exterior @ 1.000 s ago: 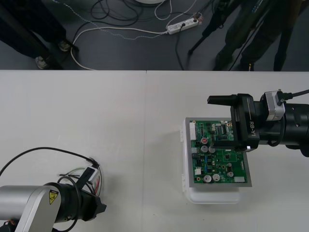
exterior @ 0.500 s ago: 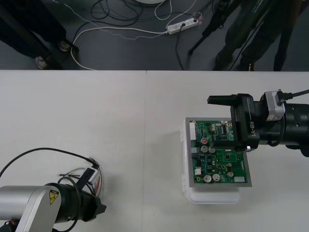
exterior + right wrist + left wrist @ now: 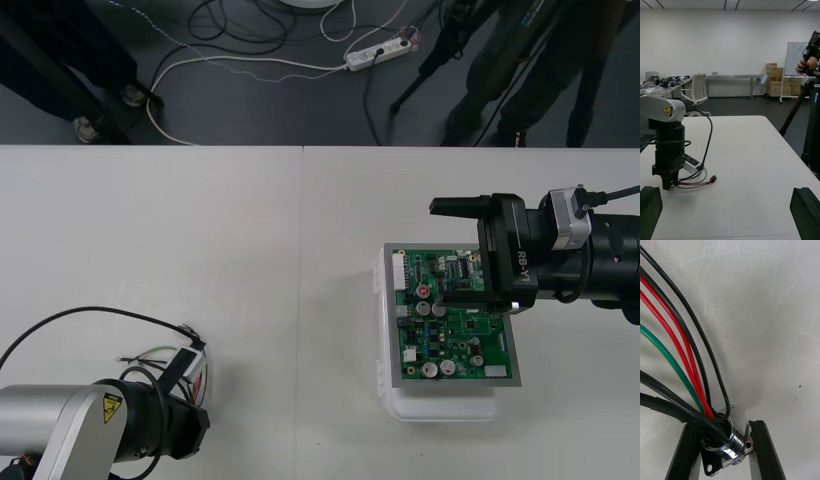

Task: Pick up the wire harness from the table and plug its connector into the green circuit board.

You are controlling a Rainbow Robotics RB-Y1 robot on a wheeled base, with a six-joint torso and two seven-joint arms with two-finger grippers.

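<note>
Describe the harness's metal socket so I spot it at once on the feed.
On the left of the light table, the left gripper is shut on the wire harness. Between its black fingers sits the round metal socket: the only shiny, flanged piece, with red, black and green wires leaving it.

My left arm [image 3: 55, 430] was silver, with a yellow warning sticker [image 3: 108, 405] and a looping black cable [image 3: 90, 312]. My right gripper [image 3: 440, 252] was black, lettered RB-Y1, a grey camera [image 3: 567, 220] just behind it.
</note>
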